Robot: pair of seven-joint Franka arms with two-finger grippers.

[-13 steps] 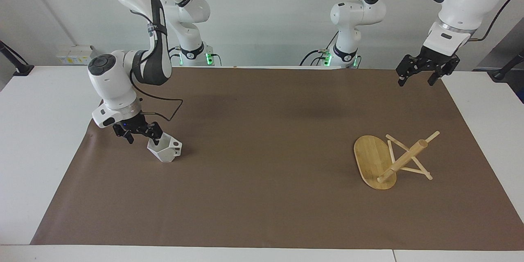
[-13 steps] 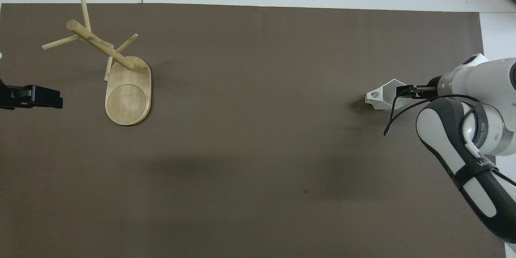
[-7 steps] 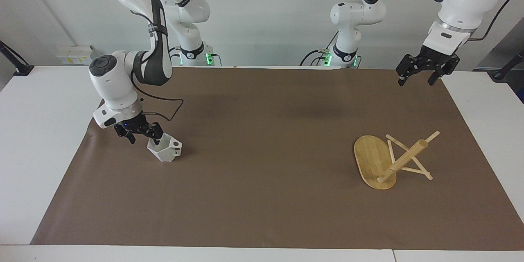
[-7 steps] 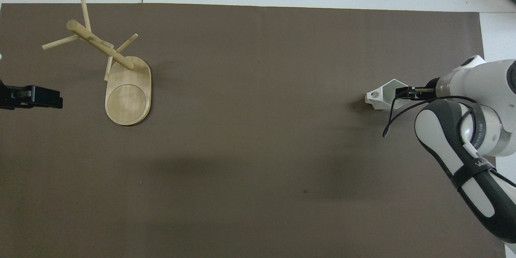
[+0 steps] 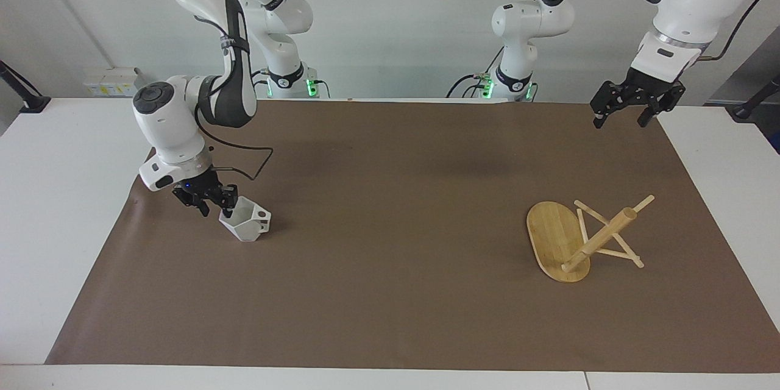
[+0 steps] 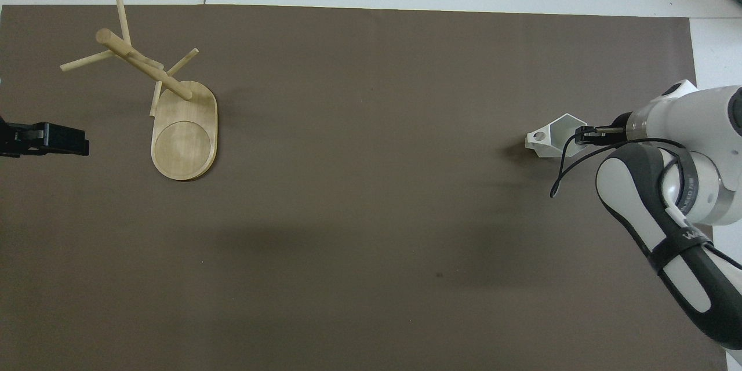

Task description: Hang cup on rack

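Right gripper [image 5: 214,206] pinches the faceted white mug [image 5: 245,223] by its rim
Wide bare brown mat [image 5: 390,244] separates it from the upright bamboo mug rack [image 5: 570,237]; the left gripper [image 5: 627,111] waits spread open

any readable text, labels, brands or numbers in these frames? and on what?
"WA": start of white lettering on the right arm's dark strap, overhead view; the rest cannot be read.
Small lettering on the right arm's joint ring: too small to read.
The cup, the rack and the brown mat: no text on them.
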